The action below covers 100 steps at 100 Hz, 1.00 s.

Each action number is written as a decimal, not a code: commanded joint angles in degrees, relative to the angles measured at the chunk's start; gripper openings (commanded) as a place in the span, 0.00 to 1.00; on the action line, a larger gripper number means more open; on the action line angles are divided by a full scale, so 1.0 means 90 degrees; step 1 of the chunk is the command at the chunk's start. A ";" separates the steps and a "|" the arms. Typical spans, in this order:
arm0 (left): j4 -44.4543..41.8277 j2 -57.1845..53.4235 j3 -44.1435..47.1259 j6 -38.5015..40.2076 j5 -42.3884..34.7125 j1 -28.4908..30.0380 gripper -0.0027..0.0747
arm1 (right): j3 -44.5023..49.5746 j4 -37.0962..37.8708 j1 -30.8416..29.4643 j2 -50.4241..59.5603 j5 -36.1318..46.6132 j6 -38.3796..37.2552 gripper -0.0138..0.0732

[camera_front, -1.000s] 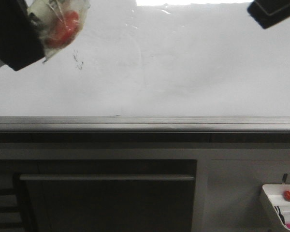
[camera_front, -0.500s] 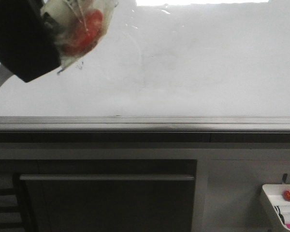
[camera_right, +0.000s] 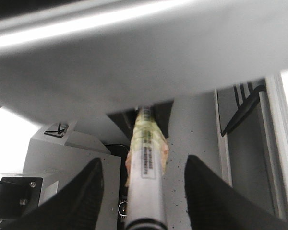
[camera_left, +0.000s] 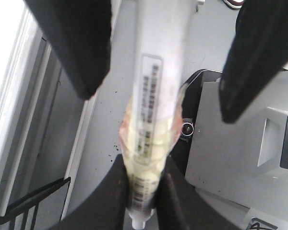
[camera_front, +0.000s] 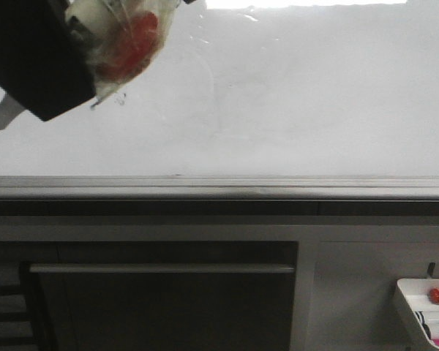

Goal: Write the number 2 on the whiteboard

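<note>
The whiteboard (camera_front: 293,95) fills the upper front view, with its grey rail (camera_front: 219,187) below. No number 2 shows on it, only a small dark smudge (camera_front: 119,99). My left gripper (camera_front: 95,55) is at the board's upper left, shut on a white marker (camera_front: 1,113) wrapped in clear tape with a red patch. In the left wrist view, my left gripper (camera_left: 145,163) clamps the marker (camera_left: 156,72). My right gripper (camera_right: 144,163) is open, its fingers (camera_left: 81,43) either side of the marker's (camera_right: 145,191) other end without touching. It is almost out of the front view.
A small white marker tray (camera_front: 413,307) with a red-capped marker (camera_front: 437,295) hangs at the lower right. A dark cabinet front (camera_front: 161,292) sits below the rail.
My left gripper has moved right along the board with the marker. My right gripper has left the front view's top right corner.
</note>
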<state>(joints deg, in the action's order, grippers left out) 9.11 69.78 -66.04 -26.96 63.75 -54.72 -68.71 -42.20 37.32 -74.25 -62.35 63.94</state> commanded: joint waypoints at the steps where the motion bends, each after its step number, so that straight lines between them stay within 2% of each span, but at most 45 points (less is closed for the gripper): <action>1: 0.0109 -0.0155 -0.0219 0.0004 -0.0289 -0.0059 0.01 | -0.0221 -0.0273 -0.0001 0.0124 0.0204 0.0070 0.55; 14: 0.0109 -0.0155 -0.0219 0.0004 -0.0301 -0.0059 0.01 | -0.0221 -0.0289 -0.0001 0.0124 0.0245 0.0070 0.53; 64: 0.0109 -0.0155 -0.0219 -0.0009 -0.0330 -0.0059 0.01 | -0.0221 -0.0355 -0.0001 0.0124 0.0166 0.0070 0.18; 81: 0.0014 -0.0155 -0.0219 -0.0009 -0.0373 -0.0059 0.02 | -0.0221 -0.0323 -0.0001 0.0124 0.0166 0.0070 0.17; 90: -0.0001 -0.0168 -0.0219 -0.0009 -0.0518 -0.0016 0.11 | -0.0221 -0.0247 -0.0001 0.0124 0.0188 0.0070 0.17; 100: -0.0011 -0.0194 -0.0219 -0.0009 -0.0663 0.0097 0.36 | -0.0221 -0.0151 -0.0001 0.0151 0.0281 0.0048 0.17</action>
<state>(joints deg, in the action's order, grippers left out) 8.44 69.78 -66.04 -27.05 62.42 -54.72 -68.95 -42.06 37.32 -74.25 -61.48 63.94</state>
